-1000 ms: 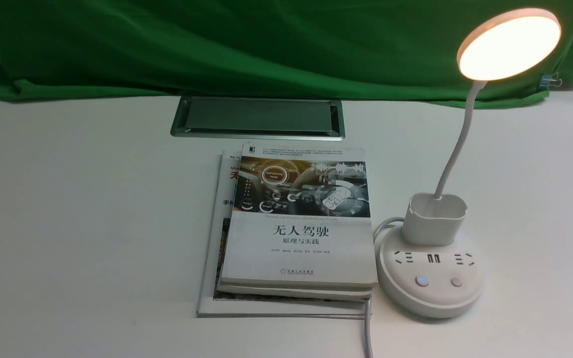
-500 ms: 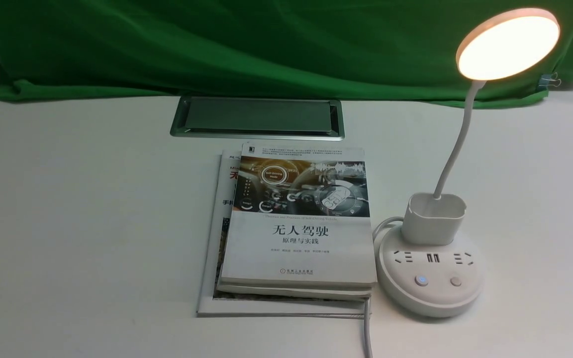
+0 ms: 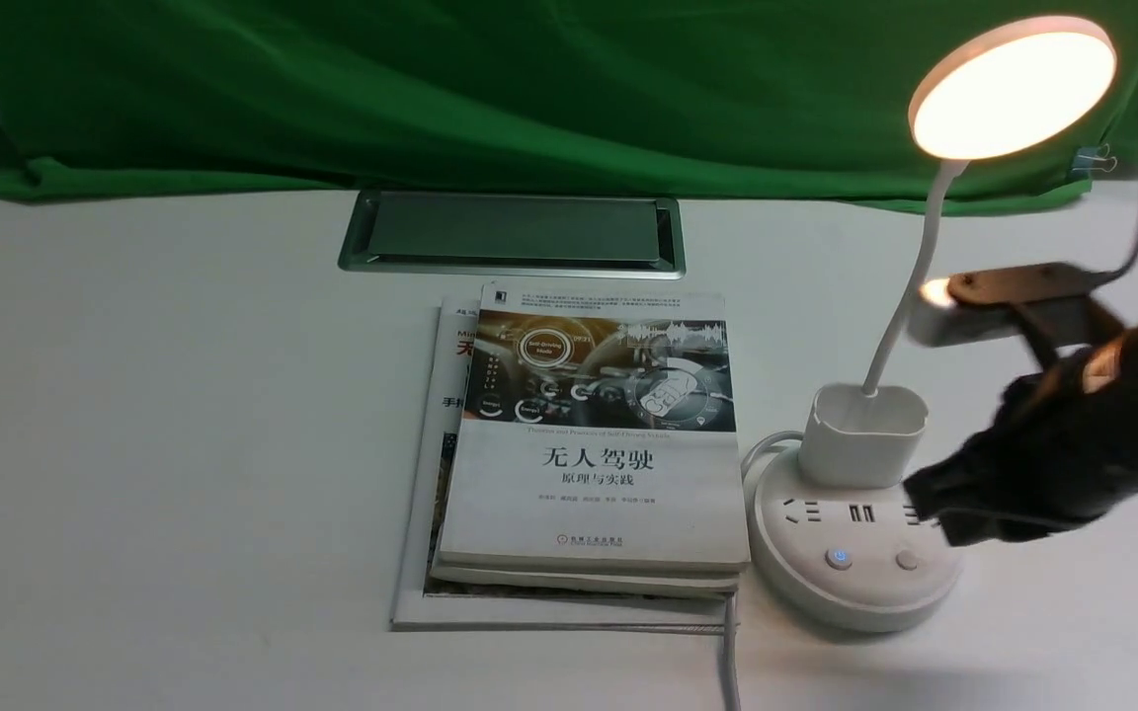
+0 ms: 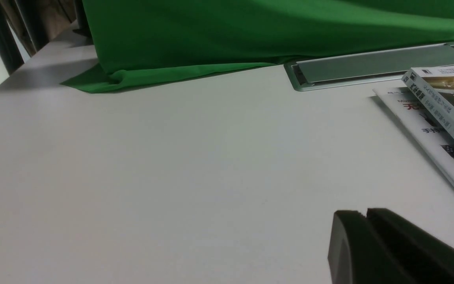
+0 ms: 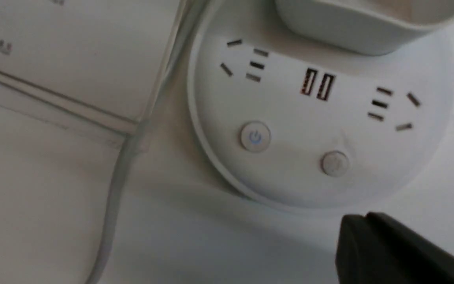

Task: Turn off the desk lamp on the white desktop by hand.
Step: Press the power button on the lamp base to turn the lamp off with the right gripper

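Holding my right gripper point(image 3: 927, 502), jaws together, just above the lit desk lamp point(image 3: 865, 434) base's right socket.

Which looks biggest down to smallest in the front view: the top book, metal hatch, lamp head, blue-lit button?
1. top book: clearly largest.
2. metal hatch and lamp head: similar area, too close to rank.
3. blue-lit button: smallest.

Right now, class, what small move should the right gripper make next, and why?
Probably lower the right gripper onto the grey button nearest its tip. The desk lamp is lit, and the tip hangs over the base's right sockets, apparently touching neither button.
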